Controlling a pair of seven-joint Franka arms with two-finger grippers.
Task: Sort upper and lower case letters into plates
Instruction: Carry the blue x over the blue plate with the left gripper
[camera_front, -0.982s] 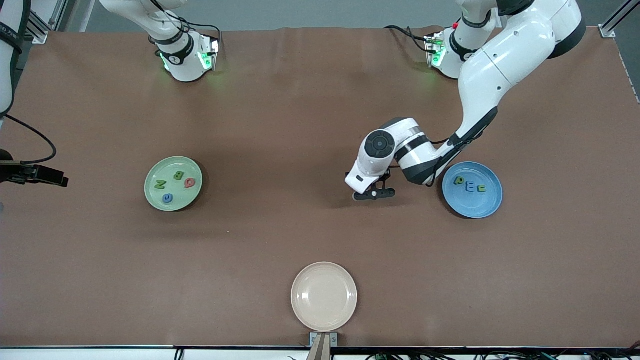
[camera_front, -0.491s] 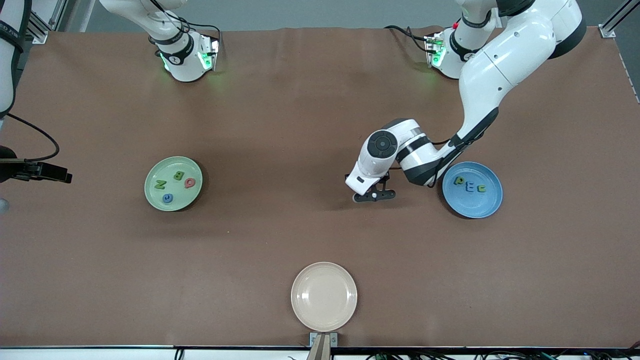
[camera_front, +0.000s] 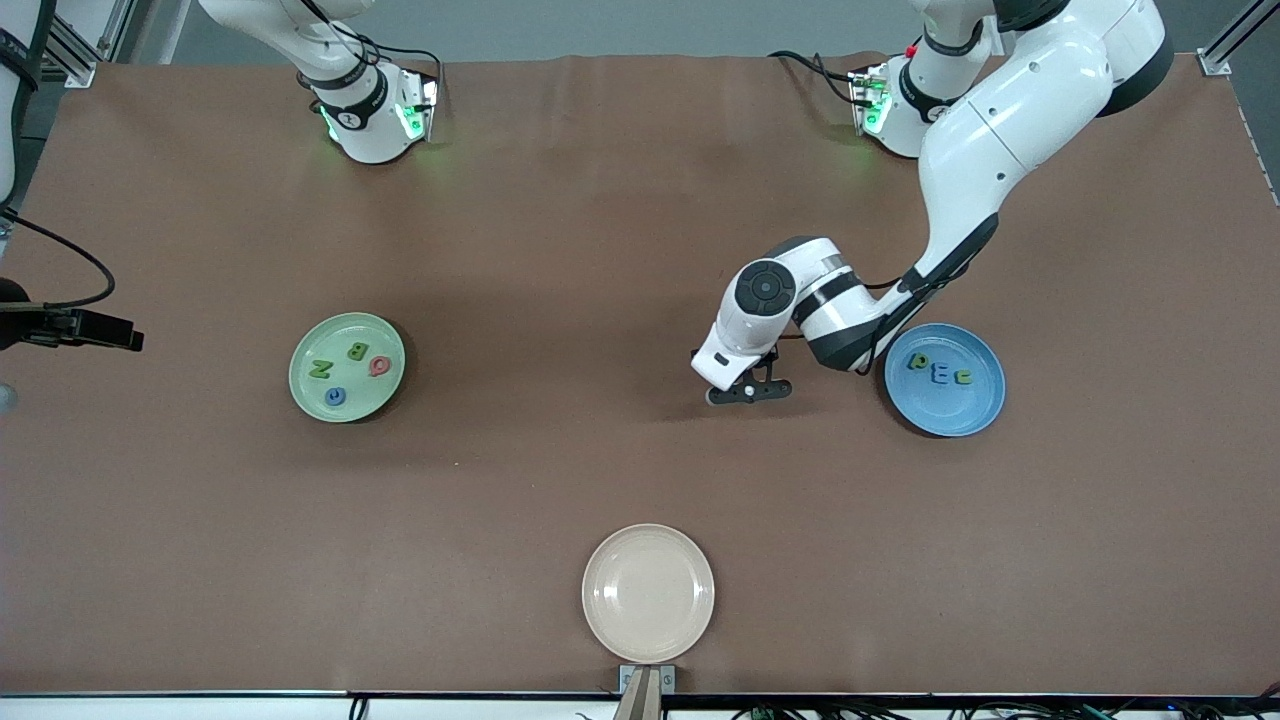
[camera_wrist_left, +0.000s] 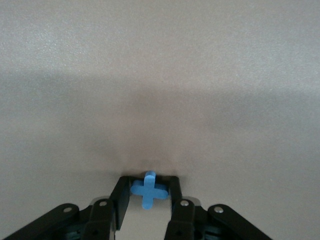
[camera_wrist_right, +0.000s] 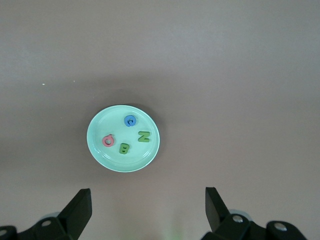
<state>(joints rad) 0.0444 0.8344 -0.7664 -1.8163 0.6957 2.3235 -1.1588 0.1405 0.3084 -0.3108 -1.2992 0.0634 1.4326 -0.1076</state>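
My left gripper (camera_front: 748, 392) is down at the table between the two plates, closer to the blue plate (camera_front: 940, 412). Its fingers (camera_wrist_left: 119, 192) press both sides of a small blue cross-shaped letter (camera_wrist_left: 149, 189). The blue plate holds a green letter (camera_front: 917, 361), a blue one (camera_front: 938, 372) and another green one (camera_front: 962, 376). The mint green plate (camera_front: 372, 396) toward the right arm's end holds a green N (camera_front: 320, 368), a green B (camera_front: 356, 351), a red letter (camera_front: 379, 365) and a blue letter (camera_front: 336, 396). My right gripper (camera_wrist_right: 148, 197) hangs open and empty, high over the mint plate (camera_wrist_right: 102, 125).
An empty cream-beige plate (camera_front: 648, 593) lies near the table edge closest to the front camera. The brown table cover (camera_front: 560, 250) stretches bare between the plates and the arm bases.
The left gripper's fingers have closed in on the blue letter while the arm stayed nearly still. The right arm's hand shifted slightly at the table's end.
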